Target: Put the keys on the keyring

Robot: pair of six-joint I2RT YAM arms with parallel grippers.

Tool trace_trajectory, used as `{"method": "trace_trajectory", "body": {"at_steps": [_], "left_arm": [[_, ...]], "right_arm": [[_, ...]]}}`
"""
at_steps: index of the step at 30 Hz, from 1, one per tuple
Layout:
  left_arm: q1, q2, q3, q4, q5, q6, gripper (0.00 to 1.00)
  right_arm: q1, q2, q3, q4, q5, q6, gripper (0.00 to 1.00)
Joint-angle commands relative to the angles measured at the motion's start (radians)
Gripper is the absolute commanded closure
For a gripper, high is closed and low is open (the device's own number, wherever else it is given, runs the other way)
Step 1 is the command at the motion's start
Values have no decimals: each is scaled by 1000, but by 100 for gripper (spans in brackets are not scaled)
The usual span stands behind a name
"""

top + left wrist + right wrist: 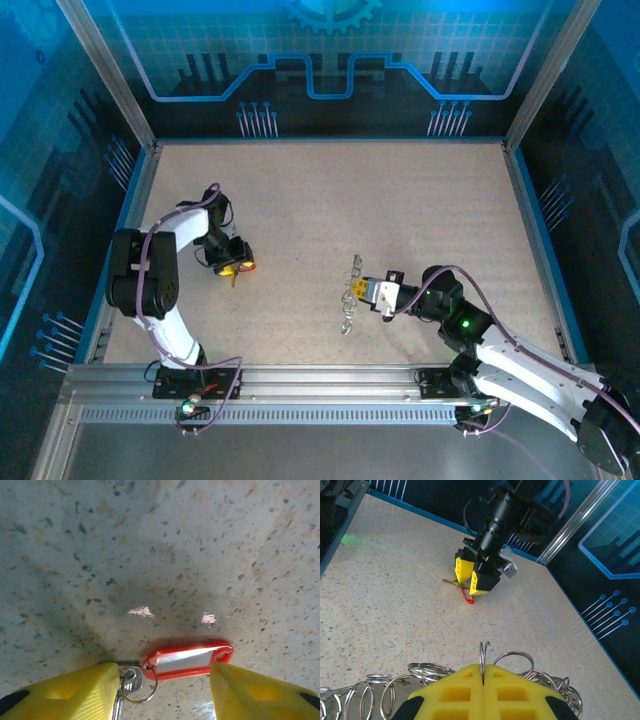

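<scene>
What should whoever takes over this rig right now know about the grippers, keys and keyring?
Left gripper: open, fingers straddling the red tag and keys, which lie on the table.
Right gripper: shut on the keyring, a string of linked rings mid-table.
Done: nothing joined yet.
Left: grasp the keys, carry them over, thread them on.

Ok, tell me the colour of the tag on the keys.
Red tag, pale insert; left wrist view.
</scene>
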Motion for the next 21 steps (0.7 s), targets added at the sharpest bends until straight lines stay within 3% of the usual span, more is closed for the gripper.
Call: {"method": "trace_trajectory", "body": {"at_steps": [1, 7, 14, 19, 21], "left_arm": [[-10, 18, 37, -14, 35, 65, 47], [-51, 39, 45, -35, 33, 78, 47], [-96, -59, -18, -49, 16, 61, 46], [-96, -92, -29, -47, 3, -9, 50], [-96, -105, -44, -36, -14, -48, 56]], "right_arm": [[13, -6, 22, 13, 12, -10, 100], [12, -8, 26, 8, 1, -15, 100], [9, -43, 12, 3, 10, -13, 100], [7, -27, 19, 5, -8, -12, 100], [8, -23, 21, 6, -17, -13, 100]]}}
